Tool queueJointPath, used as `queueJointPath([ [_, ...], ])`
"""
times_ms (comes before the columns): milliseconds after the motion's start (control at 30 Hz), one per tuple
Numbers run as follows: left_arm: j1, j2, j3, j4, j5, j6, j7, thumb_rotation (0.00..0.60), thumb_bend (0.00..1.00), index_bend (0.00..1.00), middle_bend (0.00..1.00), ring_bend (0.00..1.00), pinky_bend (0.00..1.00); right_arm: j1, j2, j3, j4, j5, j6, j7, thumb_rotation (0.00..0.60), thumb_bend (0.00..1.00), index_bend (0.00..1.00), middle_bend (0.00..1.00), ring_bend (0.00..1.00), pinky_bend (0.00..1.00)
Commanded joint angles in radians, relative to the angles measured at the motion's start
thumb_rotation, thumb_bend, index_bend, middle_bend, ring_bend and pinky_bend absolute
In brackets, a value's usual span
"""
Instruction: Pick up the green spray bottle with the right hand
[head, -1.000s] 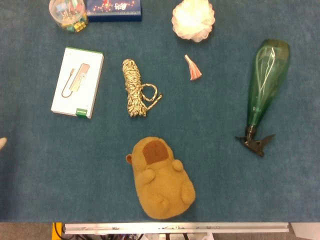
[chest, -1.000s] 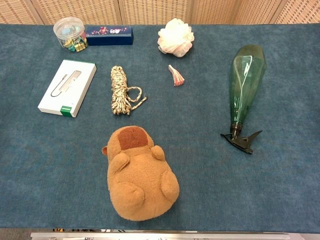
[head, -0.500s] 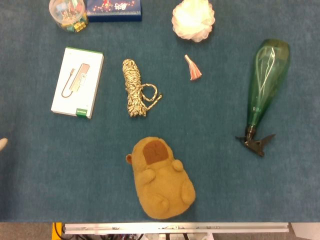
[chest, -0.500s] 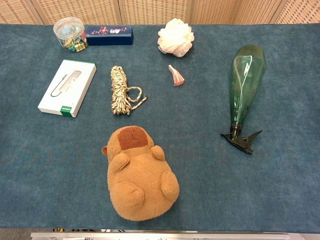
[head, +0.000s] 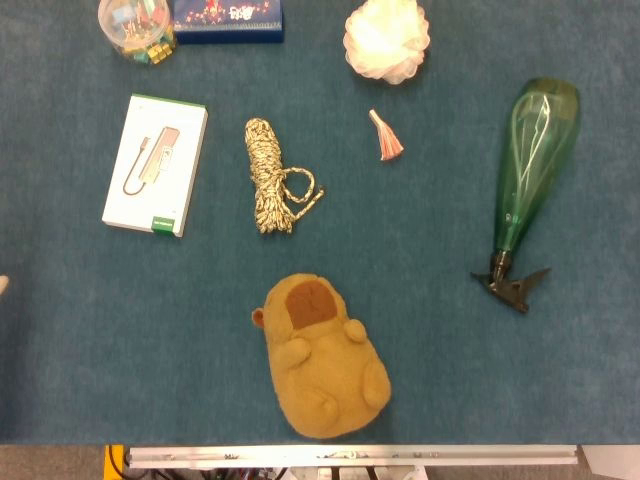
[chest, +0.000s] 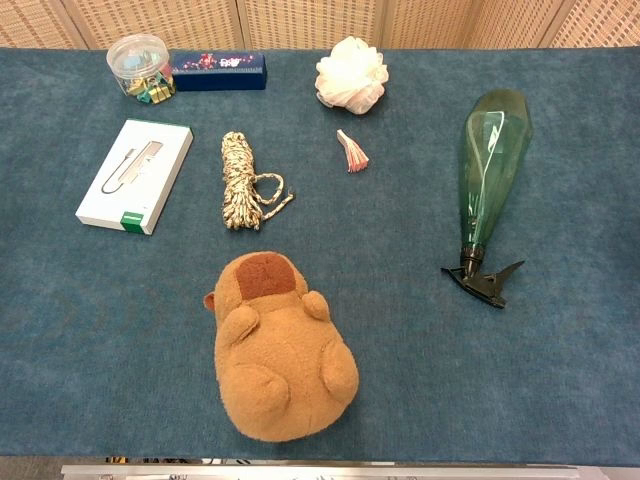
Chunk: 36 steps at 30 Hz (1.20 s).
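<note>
Nothing moved; green spray bottle (head: 531, 160) lies untouched.

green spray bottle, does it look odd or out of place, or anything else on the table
The green spray bottle lies on its side on the blue cloth, black trigger head toward the robot, not upright. No spill or damage shows. The plush toy lies face up.

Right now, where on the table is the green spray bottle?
In both views the green spray bottle lies flat at the right side of the blue table, black nozzle toward the near edge, right of the small pink tassel.
</note>
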Motion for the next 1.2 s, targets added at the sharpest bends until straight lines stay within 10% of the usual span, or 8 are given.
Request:
queueJointPath([
  [33, 0.002, -0.001, -0.001, 0.001, -0.005, 0.001, 0.002, 0.6, 0.08, 0.29, 0.39, 0.29, 0.39, 0.058, 0.03, -0.008, 0.035, -0.06, -0.052, 0.021, 0.6, 0.0, 0.09, 0.14, 0.08, 0.17],
  [500, 0.006, -0.014, -0.001, 0.002, -0.028, -0.005, 0.038, 0.6, 0.08, 0.29, 0.39, 0.29, 0.39, 0.235, 0.047, -0.035, 0.163, -0.258, -0.144, 0.037, 0.6, 0.0, 0.21, 0.21, 0.08, 0.17],
  [1200, 0.006, -0.024, 0.003, 0.008, -0.04, -0.021, 0.053, 0.6, 0.08, 0.29, 0.39, 0.29, 0.39, 0.376, -0.124, -0.07, 0.369, -0.277, -0.255, 0.054, 0.6, 0.01, 0.21, 0.21, 0.08, 0.16],
])
